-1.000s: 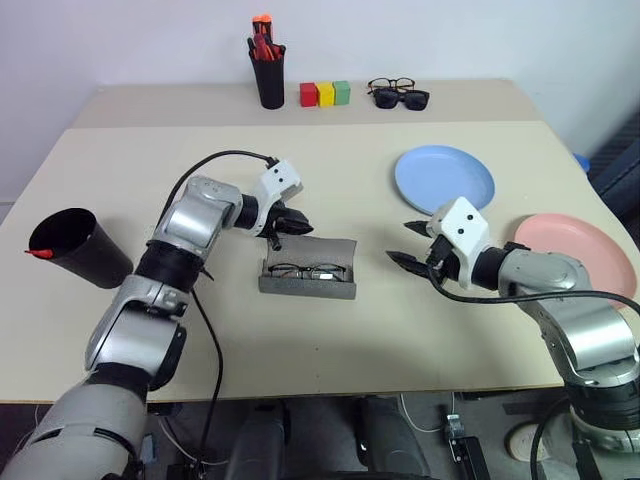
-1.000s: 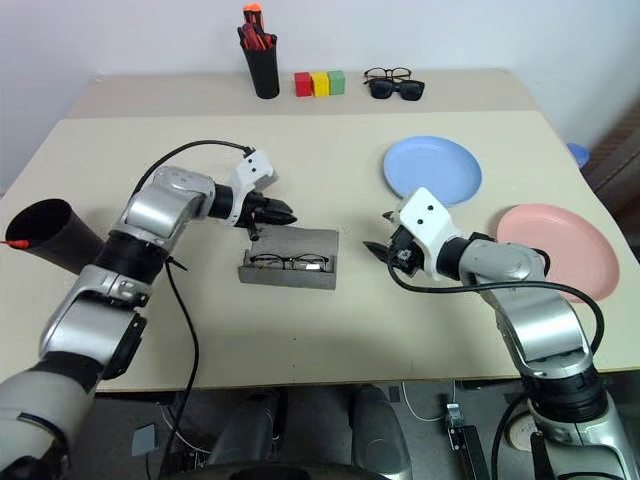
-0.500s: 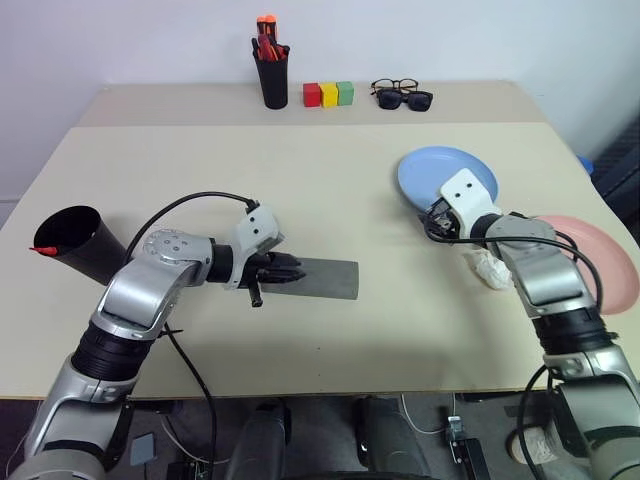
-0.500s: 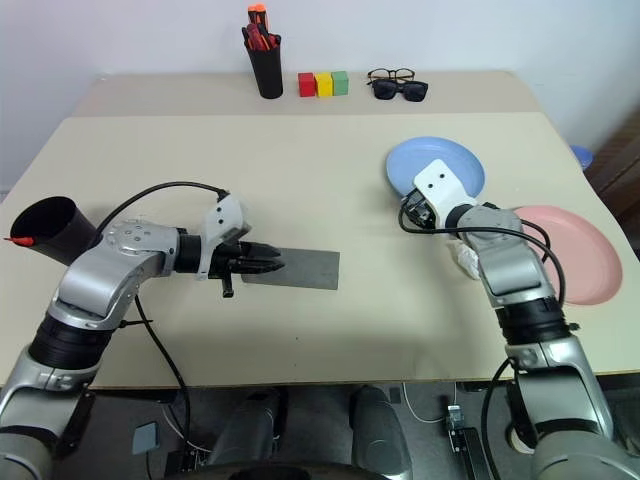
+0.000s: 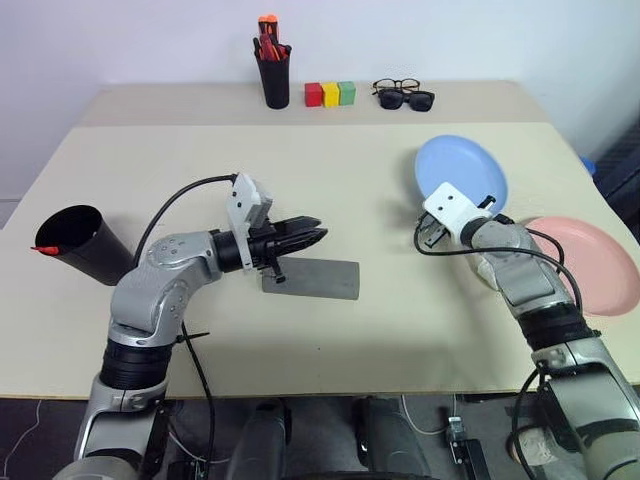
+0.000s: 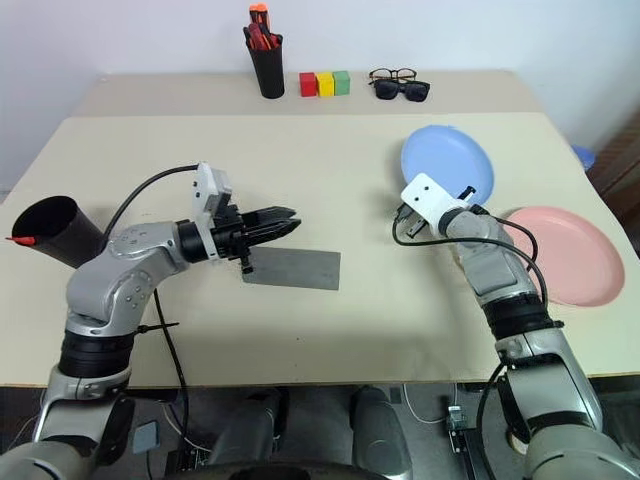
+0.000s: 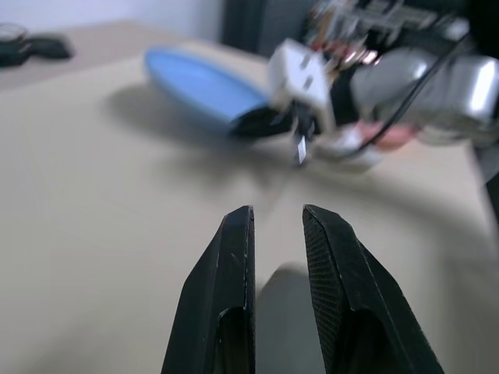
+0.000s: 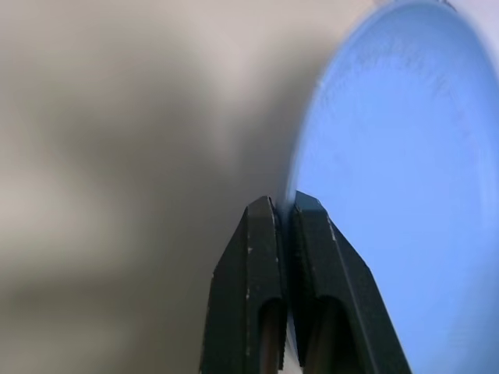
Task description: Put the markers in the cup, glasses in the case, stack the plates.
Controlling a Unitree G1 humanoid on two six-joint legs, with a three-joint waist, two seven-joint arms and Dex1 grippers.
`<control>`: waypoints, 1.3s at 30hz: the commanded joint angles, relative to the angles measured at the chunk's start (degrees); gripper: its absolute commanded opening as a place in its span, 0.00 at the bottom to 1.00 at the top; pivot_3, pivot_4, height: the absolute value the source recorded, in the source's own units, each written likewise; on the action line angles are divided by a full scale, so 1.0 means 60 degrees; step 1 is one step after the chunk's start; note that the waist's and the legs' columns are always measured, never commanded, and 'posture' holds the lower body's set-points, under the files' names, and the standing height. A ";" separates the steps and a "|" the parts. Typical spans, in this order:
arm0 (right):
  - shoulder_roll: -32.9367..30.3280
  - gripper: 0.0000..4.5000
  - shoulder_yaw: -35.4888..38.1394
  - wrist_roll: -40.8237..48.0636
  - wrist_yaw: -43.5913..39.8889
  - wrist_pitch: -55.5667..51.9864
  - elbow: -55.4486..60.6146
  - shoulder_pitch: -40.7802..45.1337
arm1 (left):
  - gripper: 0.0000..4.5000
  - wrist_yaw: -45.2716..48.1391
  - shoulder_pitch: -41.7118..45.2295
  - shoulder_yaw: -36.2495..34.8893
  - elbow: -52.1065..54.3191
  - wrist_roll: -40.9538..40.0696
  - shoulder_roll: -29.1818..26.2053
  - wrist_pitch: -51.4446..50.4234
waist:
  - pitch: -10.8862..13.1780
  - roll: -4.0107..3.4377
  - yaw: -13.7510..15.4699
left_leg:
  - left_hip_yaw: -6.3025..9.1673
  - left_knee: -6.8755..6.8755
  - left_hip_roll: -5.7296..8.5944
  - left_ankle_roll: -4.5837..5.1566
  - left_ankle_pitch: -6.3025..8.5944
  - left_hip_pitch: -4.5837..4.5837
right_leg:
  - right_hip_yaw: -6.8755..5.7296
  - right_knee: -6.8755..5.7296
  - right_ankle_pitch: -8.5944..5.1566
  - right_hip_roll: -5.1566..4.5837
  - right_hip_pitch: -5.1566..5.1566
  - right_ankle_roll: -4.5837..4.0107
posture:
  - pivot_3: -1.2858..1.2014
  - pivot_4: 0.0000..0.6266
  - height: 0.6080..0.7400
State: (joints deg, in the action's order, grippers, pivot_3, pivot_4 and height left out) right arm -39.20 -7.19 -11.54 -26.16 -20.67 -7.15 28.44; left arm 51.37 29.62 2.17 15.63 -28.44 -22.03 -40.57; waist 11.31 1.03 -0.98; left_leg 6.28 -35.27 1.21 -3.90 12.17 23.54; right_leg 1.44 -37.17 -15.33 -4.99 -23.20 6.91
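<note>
The light blue plate is at the right, its near rim raised off the table. My right gripper is shut on that near rim. Beside it to the right lies the pink plate. The grey case lies shut at mid table, so the glasses are hidden. My left gripper hovers just above the case's left end and points right, its fingers a little apart and empty. At the far left, the black cup stands upright with a red marker at its rim.
Along the back edge stand a narrow black pen cup of red-orange pens, three coloured blocks, then spectacles and black sunglasses. A black cable loops from each wrist.
A second ago the case was open with the glasses inside; now it is shut and my left gripper has lifted off it. My right gripper moved to the blue plate, shut on its rim and tilted it.
</note>
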 commanded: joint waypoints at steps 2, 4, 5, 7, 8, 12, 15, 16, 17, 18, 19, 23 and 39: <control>-0.0979 0.01 0.2295 0.0289 -0.0443 -0.1754 0.3553 -0.1650 | 0.21 0.0363 0.0680 0.0704 -0.0789 0.0043 0.0375 0.0576 | -0.0004 -0.0005 0.0104 | -0.0004 -0.0007 0.0004 0.0001 0.0000 0.0002 | 0.0001 0.0003 0.0000 -0.0003 0.0003 0.0002 | 0.52 0.24 1.00; -0.1211 0.01 0.3046 0.0309 -0.0637 -0.2359 0.4520 -0.2641 | 0.21 0.0514 0.0910 0.0908 -0.1263 0.0090 0.0545 0.0791 | -0.0007 -0.0003 0.0060 | 0.0000 -0.0007 0.0003 0.0003 0.0002 -0.0003 | -0.0002 0.0009 -0.0001 0.0000 0.0014 0.0002 | 0.52 0.24 1.00; -0.1275 0.01 0.3436 0.0299 -0.0725 -0.2689 0.4913 -0.3163 | 0.21 0.0574 0.1014 0.0991 -0.1491 0.0088 0.0651 0.0866 | -0.0008 -0.0004 0.0039 | -0.0001 -0.0007 0.0003 0.0003 0.0002 -0.0005 | -0.0002 0.0008 -0.0001 -0.0001 0.0017 0.0002 | 0.52 0.24 1.00; -0.1305 0.01 0.4423 0.0277 -0.0924 -0.3312 0.5615 -0.4401 | 0.21 0.0791 0.1195 0.1235 -0.1956 0.0120 0.0874 0.1095 | -0.0010 -0.0007 0.0050 | -0.0001 -0.0004 0.0000 0.0004 0.0002 -0.0016 | -0.0002 0.0009 -0.0002 0.0002 0.0024 0.0001 | 0.52 0.24 1.00; -0.1316 0.01 0.4743 0.0340 -0.1063 -0.3559 0.5832 -0.4823 | 0.21 0.0889 0.1235 0.1342 -0.2102 0.0191 0.0952 0.1279 | -0.0012 -0.0009 0.0055 | 0.0000 -0.0004 0.0000 0.0005 0.0003 -0.0017 | -0.0003 0.0007 -0.0003 0.0003 0.0026 0.0002 | 0.52 0.24 1.00; -0.1129 0.32 0.5146 0.0725 -0.1223 -0.3649 0.6389 -0.5389 | 0.21 0.0942 0.1296 0.1539 -0.2371 0.0323 0.1197 0.1637 | -0.0020 -0.0029 -0.0131 | -0.0029 -0.0008 -0.0004 0.0007 0.0004 -0.0031 | 0.0019 0.0007 -0.0003 0.0000 0.0027 0.0003 | 0.52 0.24 1.00; -0.0887 0.65 0.5018 0.1227 -0.1412 -0.3739 0.6973 -0.5408 | 0.21 0.0860 0.1240 0.1458 -0.2425 0.0344 0.1219 0.1698 | -0.0023 -0.0033 -0.0191 | -0.0020 -0.0007 -0.0010 0.0007 0.0004 -0.0036 | 0.0018 0.0003 -0.0004 0.0010 0.0031 0.0002 | 0.52 0.24 1.00; -0.0776 0.65 0.4911 0.1458 -0.1495 -0.3857 0.7140 -0.5383 | 0.21 0.0836 0.1179 0.1425 -0.2393 0.0363 0.1183 0.1731 | -0.0023 -0.0033 -0.0197 | -0.0018 -0.0006 -0.0010 0.0007 0.0004 -0.0036 | 0.0017 0.0004 -0.0004 0.0011 0.0033 0.0002 | 0.52 0.24 1.00; -0.0710 0.65 0.4753 0.1635 -0.1592 -0.3946 0.7259 -0.5408 | 0.21 0.0803 0.1110 0.1418 -0.2342 0.0407 0.1126 0.1749 | -0.0023 -0.0033 -0.0195 | -0.0016 -0.0006 -0.0010 0.0007 0.0004 -0.0036 | 0.0016 0.0004 -0.0004 0.0011 0.0035 0.0003 | 0.52 0.24 1.00; -0.0728 0.65 0.4514 0.1619 -0.1612 -0.3925 0.7251 -0.5481 | 0.21 0.0774 0.1038 0.1421 -0.2283 0.0446 0.1057 0.1740 | -0.0023 -0.0033 -0.0191 | -0.0015 -0.0006 -0.0009 0.0008 0.0004 -0.0034 | 0.0015 0.0005 -0.0005 0.0009 0.0036 0.0004 | 0.52 0.24 1.00; -0.0769 0.65 0.4378 0.1601 -0.1622 -0.3885 0.7222 -0.5552 | 0.21 0.0734 0.0995 0.1442 -0.2233 0.0470 0.1023 0.1726 | -0.0023 -0.0033 -0.0183 | -0.0015 -0.0007 -0.0008 0.0008 0.0004 -0.0034 | 0.0015 0.0006 -0.0005 0.0007 0.0037 0.0005 | 0.52 0.24 1.00; -0.0528 0.65 0.3431 0.1288 -0.1059 -0.3833 0.6311 -0.5416 | 0.21 0.0535 0.0777 0.1333 -0.2004 0.0455 0.0817 0.1647 | -0.0024 -0.0032 -0.0121 | -0.0014 -0.0007 -0.0007 0.0008 0.0004 -0.0034 | 0.0013 0.0010 -0.0005 0.0005 0.0039 0.0005 | 0.52 0.24 1.00; -0.1004 0.02 0.4800 0.0627 -0.0008 -0.4516 0.6675 -0.5073 | 0.21 -0.0300 0.0659 0.0624 -0.2612 0.0583 0.0586 0.2006 | -0.0027 -0.0032 0.0031 | -0.0013 -0.0007 -0.0003 0.0012 0.0007 -0.0031 | 0.0009 0.0016 -0.0007 0.0001 0.0042 0.0007 | 0.52 0.24 1.00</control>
State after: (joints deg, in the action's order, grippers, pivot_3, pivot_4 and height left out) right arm -43.87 18.04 -6.01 -27.52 -46.27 30.35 -2.21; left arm 50.45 33.37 7.95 -0.25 -25.42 -18.10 -30.45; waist 11.14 0.84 -0.79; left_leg 6.20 -35.31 1.19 -3.82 12.21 23.35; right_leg 1.49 -37.07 -15.38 -4.98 -22.95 6.95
